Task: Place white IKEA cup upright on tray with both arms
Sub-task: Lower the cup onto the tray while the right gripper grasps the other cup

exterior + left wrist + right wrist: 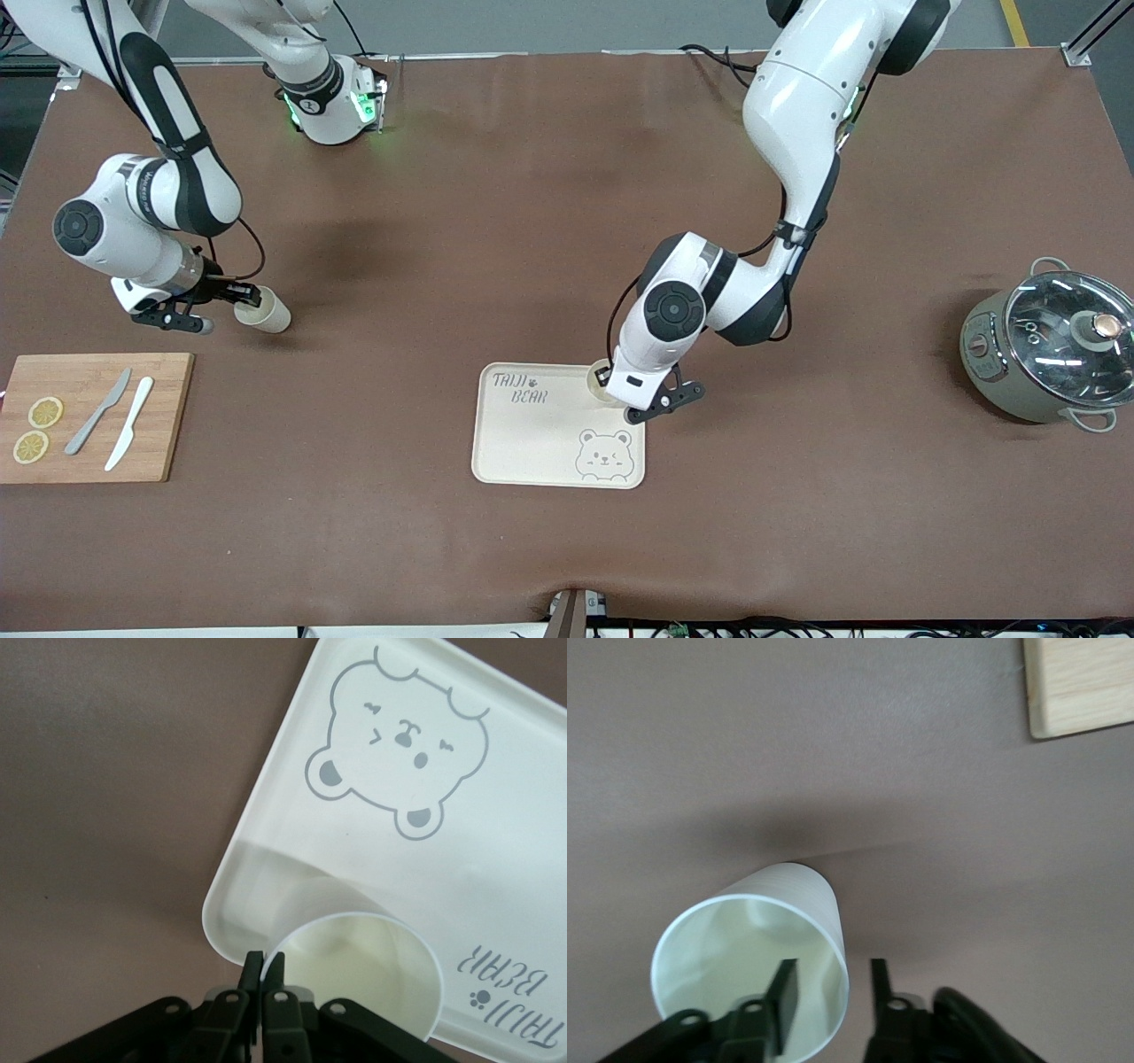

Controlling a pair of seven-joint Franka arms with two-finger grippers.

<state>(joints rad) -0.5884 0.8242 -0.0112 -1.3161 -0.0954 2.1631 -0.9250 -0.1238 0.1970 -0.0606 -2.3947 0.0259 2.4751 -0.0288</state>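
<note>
You've got the left gripper [263,967] clamped on one cup's [354,966] rim over the tray [496,868]; right gripper [830,979] fingers apart, straddling the second cup's [757,957] wall.

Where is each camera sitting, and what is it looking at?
Front view: high across the table, facing both arms; shows the tray, two cups, board and pot.
Left wrist view: on the left arm, looking down at the tray; its gripper pinches a cup's rim.
Right wrist view: on the right arm, looking at the other cup; its gripper's fingers straddle the cup wall.
Shared: front and left wrist views both show the tray.
</note>
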